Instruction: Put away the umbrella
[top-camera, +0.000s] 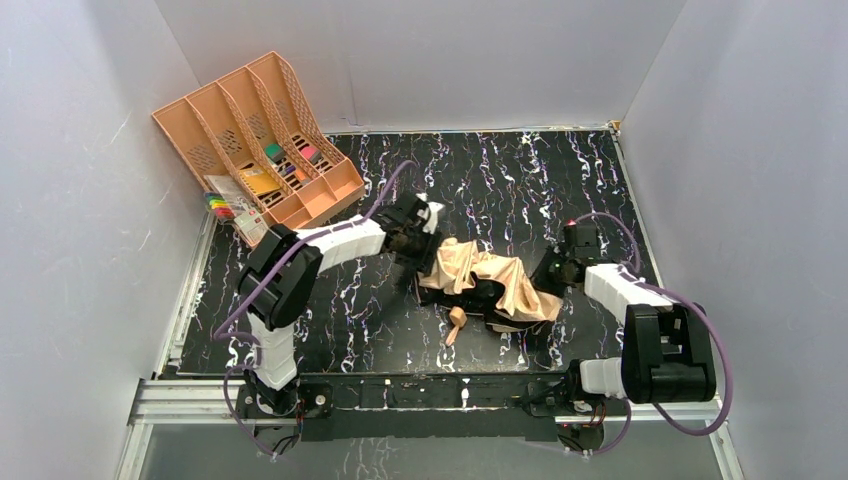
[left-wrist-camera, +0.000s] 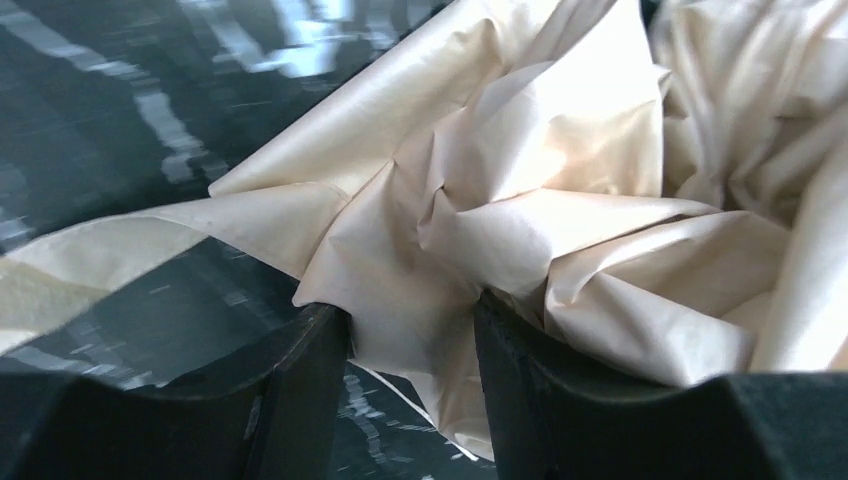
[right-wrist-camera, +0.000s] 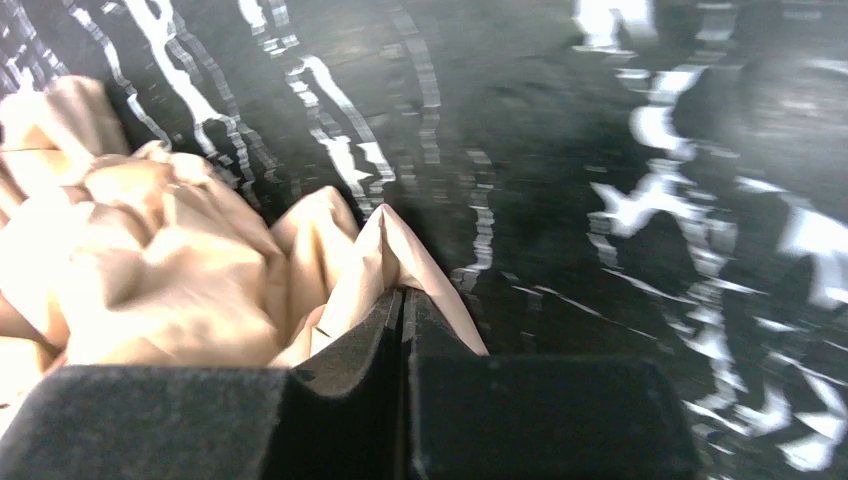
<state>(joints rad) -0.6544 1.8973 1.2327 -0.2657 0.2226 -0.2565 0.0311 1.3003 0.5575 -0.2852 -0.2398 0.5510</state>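
The umbrella lies as a crumpled heap of pale tan fabric in the middle of the dark marbled table, its short tan handle pointing toward the near edge. My left gripper is at the heap's left end. In the left wrist view its jaws stand narrowly apart, closed on a bunched fold of the umbrella fabric. My right gripper is at the heap's right end. In the right wrist view its jaws are pressed together on a corner of the fabric.
A peach-orange divided file tray stands tilted at the back left, with small coloured items in its compartments. White walls close in the left, back and right sides. The marbled table surface stretches behind the umbrella.
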